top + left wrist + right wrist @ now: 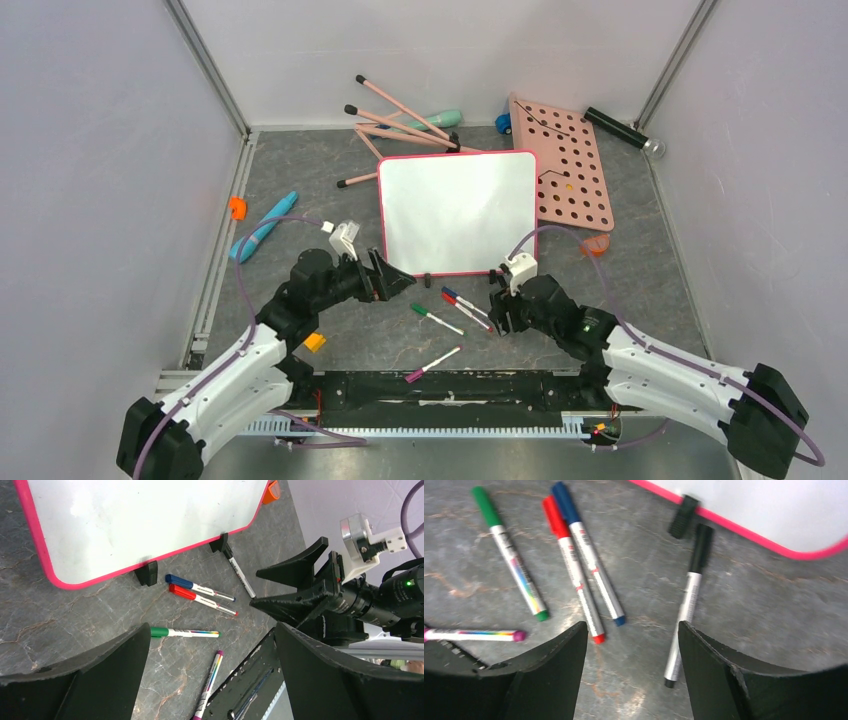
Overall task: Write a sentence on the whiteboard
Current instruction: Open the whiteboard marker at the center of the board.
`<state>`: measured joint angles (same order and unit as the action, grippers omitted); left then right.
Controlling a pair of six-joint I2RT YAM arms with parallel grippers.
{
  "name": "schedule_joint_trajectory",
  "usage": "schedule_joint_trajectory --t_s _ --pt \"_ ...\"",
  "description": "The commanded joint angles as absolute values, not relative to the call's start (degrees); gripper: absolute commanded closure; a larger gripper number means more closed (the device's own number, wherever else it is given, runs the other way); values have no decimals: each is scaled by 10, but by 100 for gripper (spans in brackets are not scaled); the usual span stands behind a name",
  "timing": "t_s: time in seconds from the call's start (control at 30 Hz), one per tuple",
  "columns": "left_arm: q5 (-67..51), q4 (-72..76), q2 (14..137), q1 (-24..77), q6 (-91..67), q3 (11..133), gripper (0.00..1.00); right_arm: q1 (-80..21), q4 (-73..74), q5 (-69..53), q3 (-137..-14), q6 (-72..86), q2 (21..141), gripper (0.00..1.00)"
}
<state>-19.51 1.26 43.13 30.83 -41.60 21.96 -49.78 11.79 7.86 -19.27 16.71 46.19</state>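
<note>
The whiteboard (457, 210) is blank; the right gripper (631, 630) hovers, jaws apart and empty, over the black marker (686, 605). Next: centre it, then pinch.

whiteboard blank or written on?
Blank. The whiteboard shows only bare white inside its pink rim from above, and the parts in both wrist views carry no marker strokes.

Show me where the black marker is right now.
Right wrist view: the black marker lies on the table beside the whiteboard's black clip, right of the blue marker.
</note>
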Motion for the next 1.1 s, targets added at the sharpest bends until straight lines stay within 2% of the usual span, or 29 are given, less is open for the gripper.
schedule_joint_trajectory --t_s 0.0,0.1,0.27,0.47,0.53,0.6,0.63,0.77,1.07 --pt "-175 21 413 311 -382 213 0 -499 152 205 -210 185 458 31" --pt "-168 8 400 311 -382 209 0 -500 170 242 -205 205 459 32" --pt "-163 4 387 311 -382 202 0 -499 167 232 -199 220 492 34" --pt "-162 -22 389 311 -383 211 0 -500 182 216 -211 229 562 46" --pt "-163 -23 391 311 -383 215 0 -500 192 204 -214 230 577 61" --pt "-164 -24 392 311 -385 219 0 -499 213 195 -220 233 586 90" --pt "-167 -24 393 311 -385 222 0 -500 224 191 -225 235 585 100" --pt "-202 -5 414 311 -387 233 0 -499 263 157 -242 234 553 100" --pt "-281 76 489 322 -436 257 0 -499 308 -45 -319 171 516 100"
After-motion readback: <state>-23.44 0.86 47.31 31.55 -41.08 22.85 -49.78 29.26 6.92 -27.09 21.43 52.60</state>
